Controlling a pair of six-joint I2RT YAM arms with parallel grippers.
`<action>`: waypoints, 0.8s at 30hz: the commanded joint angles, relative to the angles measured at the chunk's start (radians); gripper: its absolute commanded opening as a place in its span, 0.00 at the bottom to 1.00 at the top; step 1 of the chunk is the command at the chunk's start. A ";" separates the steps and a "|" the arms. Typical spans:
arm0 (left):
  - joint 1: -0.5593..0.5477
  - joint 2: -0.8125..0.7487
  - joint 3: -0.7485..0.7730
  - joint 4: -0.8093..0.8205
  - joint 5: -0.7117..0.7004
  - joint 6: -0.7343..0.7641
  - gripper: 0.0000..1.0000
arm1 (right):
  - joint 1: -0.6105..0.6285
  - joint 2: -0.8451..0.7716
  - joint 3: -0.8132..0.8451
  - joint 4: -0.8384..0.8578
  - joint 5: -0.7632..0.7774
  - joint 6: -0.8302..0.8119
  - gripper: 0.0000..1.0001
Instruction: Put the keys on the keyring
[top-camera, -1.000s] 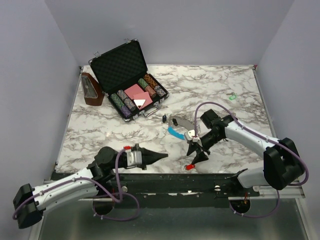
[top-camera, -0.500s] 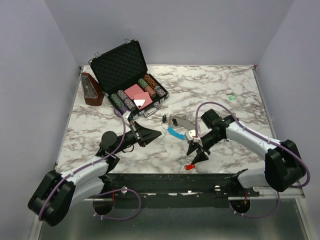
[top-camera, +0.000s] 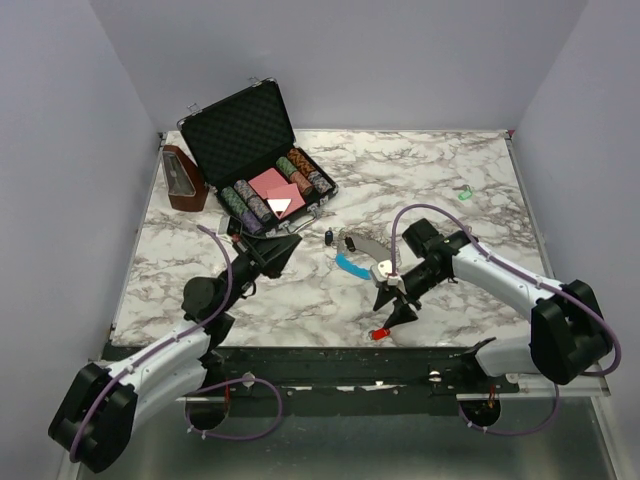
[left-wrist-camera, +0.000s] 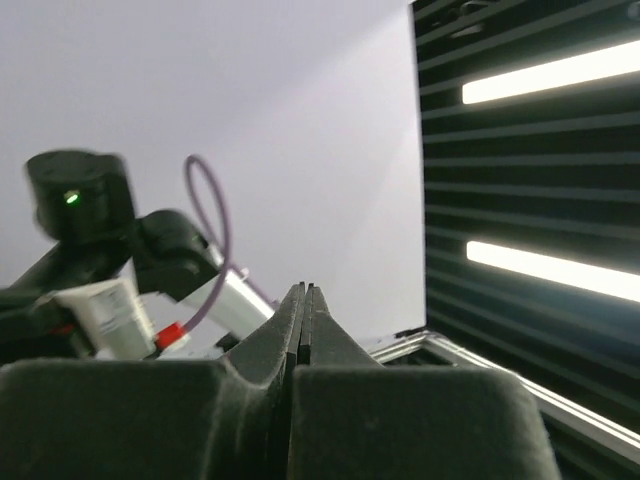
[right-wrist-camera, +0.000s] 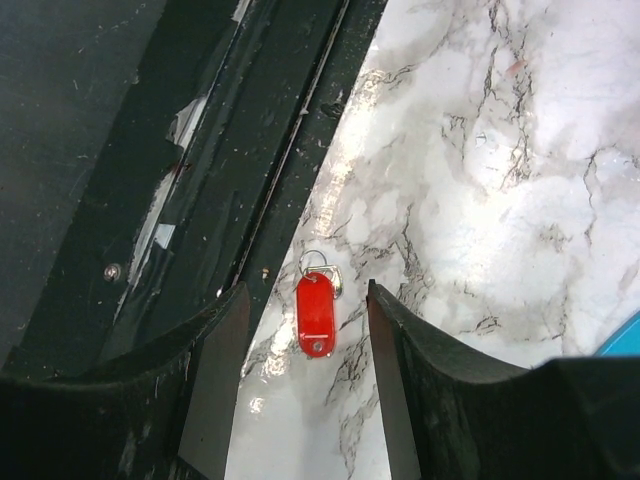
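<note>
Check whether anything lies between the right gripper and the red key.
Nothing visible does. The right gripper hangs open over the red key, which lies alone on the bare marble table near its front edge. In the wrist view the jaws stand on either side of the key, with only tabletop around it.

I see an open black case (top-camera: 240, 138) of poker chips (top-camera: 246, 206) on the marble surface (top-camera: 420, 165), a brown wedge (top-camera: 184, 180) beside it, possibly a metronome.

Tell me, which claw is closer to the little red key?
Right. The right claw hangs open right by the red key; the left claw, shut, is far off near the chip case.
</note>
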 joint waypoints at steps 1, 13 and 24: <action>0.005 -0.091 0.036 -0.022 -0.195 -0.481 0.00 | 0.006 -0.024 -0.005 -0.017 -0.025 -0.043 0.59; 0.025 -0.231 0.093 -0.294 -0.163 -0.426 0.00 | 0.006 -0.075 -0.011 -0.059 -0.037 -0.091 0.61; 0.026 -0.271 0.050 -0.314 -0.155 -0.424 0.06 | 0.006 -0.057 0.001 -0.021 -0.043 -0.014 0.64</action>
